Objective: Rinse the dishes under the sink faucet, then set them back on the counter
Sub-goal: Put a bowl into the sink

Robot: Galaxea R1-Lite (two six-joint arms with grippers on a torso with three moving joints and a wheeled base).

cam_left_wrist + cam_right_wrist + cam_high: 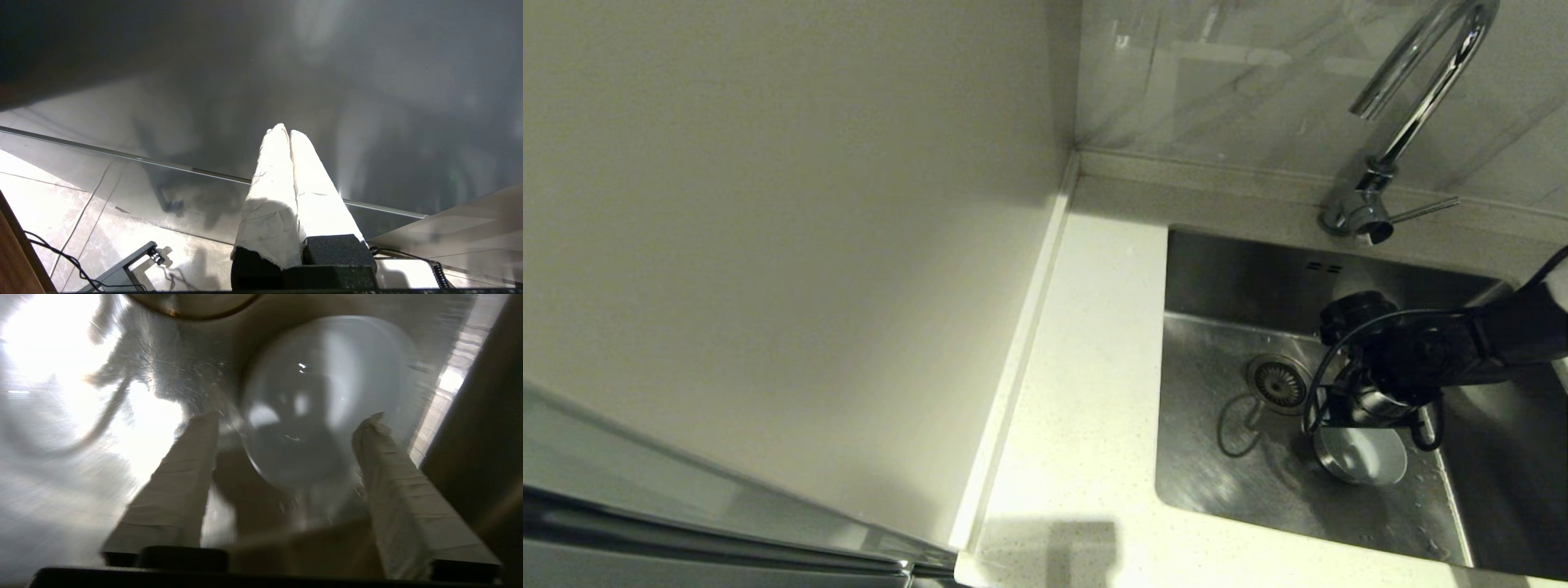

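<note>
Releasing a bowl (1364,457) on the sink (1233,482) floor, beside the drain.
Right gripper (286,428) fingers stand spread, holding nothing; left gripper (286,134) parked, clenched. Next move likely requires bringing another bowl into the sink.

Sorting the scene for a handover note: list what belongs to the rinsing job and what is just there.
Job: white bowl in the sink; faucet; counter; right gripper, open over the bowl.
Just there: drain strainer; cream wall panel; left gripper, parked, shut.
</note>
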